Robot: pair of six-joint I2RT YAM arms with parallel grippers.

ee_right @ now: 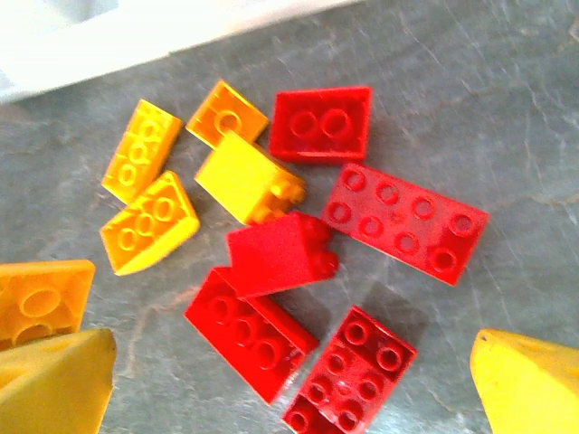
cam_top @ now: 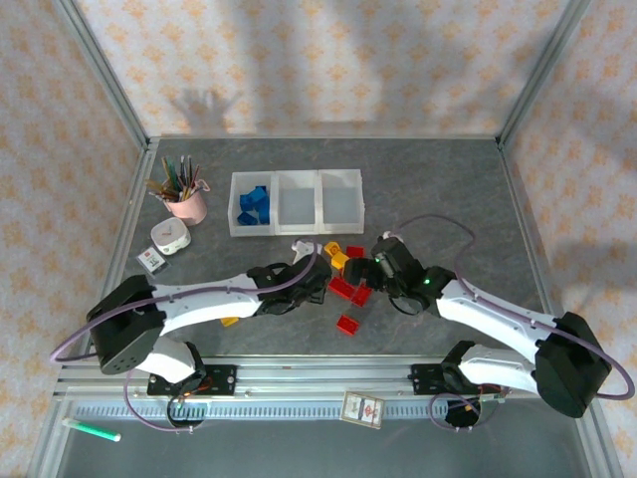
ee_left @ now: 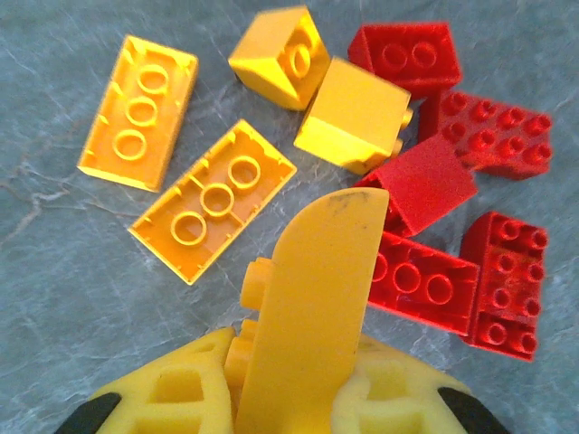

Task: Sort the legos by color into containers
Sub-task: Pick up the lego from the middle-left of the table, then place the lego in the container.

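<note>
Our left gripper (ee_left: 303,271) pinched a yellow lego (ee_left: 256,282) — we judged it best lifted straight, toward the containers (cam_top: 297,232); right gripper (ee_right: 291,336) stood spread.

A pink cup (cam_top: 187,204) of pens (cam_top: 177,177) stood at the grey tabletop's (cam_top: 448,189) far left. Just nearer lay a small white round object (cam_top: 170,237). A green marker (cam_top: 93,430) rested below the front rail.
</note>
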